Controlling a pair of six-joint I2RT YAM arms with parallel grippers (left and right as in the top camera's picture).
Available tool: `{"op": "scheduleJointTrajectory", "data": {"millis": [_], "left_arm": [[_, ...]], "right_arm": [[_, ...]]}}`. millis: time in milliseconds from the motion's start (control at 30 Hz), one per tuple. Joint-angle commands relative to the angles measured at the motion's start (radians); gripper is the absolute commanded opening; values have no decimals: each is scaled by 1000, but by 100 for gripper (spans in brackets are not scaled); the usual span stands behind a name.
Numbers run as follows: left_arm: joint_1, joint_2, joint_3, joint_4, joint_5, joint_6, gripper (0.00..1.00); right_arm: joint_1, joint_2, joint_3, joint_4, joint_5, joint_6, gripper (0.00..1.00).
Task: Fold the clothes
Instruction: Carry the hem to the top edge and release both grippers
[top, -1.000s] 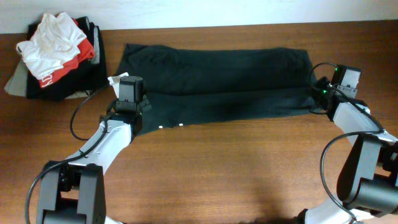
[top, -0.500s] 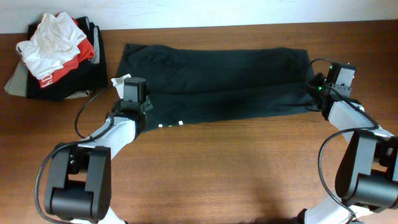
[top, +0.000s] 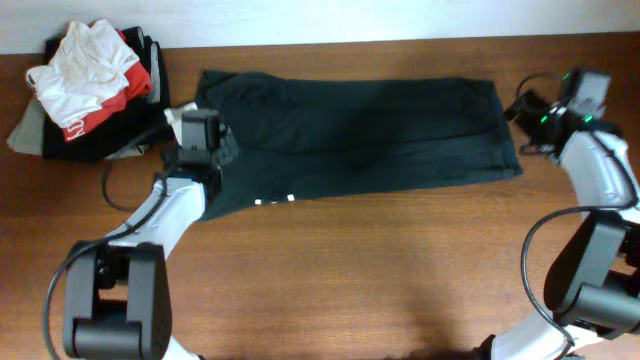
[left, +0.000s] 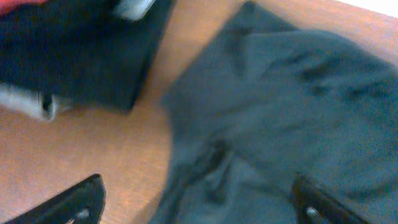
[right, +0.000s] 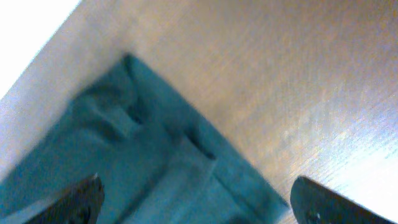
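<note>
**Pile** (top: 90, 90): far left corner of the table (top: 380, 270). White and red cloth lies on top of dark pieces. It is unchanged from the earlier overhead frames and not yet dealt with.

**Left gripper** (top: 200, 135): at the garment's left end, between pile and cloth. In the left wrist view the gripper (left: 199, 205) has its fingertips (left: 81, 199) spread wide, one over bare wood and one over cloth, with nothing held. A second ago it sat on the cloth's near left edge. It is now further back and slightly toward the pile.

**Garment** (top: 360, 130): dark and long, spread flat across the far middle of the table with a lengthwise crease along it. Small white marks show on its near left edge. Its near right corner reaches a little further right than before, and the right end looks flatter.

**Right gripper** (top: 545, 110): over bare wood just beyond the garment's far right corner. The right wrist view shows the gripper (right: 199, 205) fully open and holding nothing, with the cloth corner (right: 143, 168) lying loose below it. A second ago it was at the cloth's right edge, and it has since drawn back and outward.

**Judgement:** both ends appear to have been let go after a straightening or lengthwise fold. The garment lies free, so the next grasp is likely for a lengthwise fold or straightening.
</note>
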Motion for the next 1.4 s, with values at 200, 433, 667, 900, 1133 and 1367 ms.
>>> {"op": "scheduleJointTrajectory", "data": {"millis": [200, 433, 667, 900, 1133, 1367], "left_arm": [[-5, 143, 681, -478, 414, 156, 99], [17, 517, 1090, -631, 428, 175, 99], [111, 640, 1098, -631, 464, 175, 99], [131, 679, 1098, -626, 521, 175, 99], [129, 737, 1098, -613, 563, 174, 89], [129, 743, 1098, -602, 557, 175, 80]], "right_arm": [[86, -32, 391, -318, -80, -190, 98], [148, 1, 394, -426, -82, -245, 99], [154, 28, 393, -444, -78, -261, 99], [154, 97, 393, -447, -79, -258, 99], [154, 121, 393, -440, -79, -258, 99], [154, 121, 393, -440, -79, -258, 99]]}}
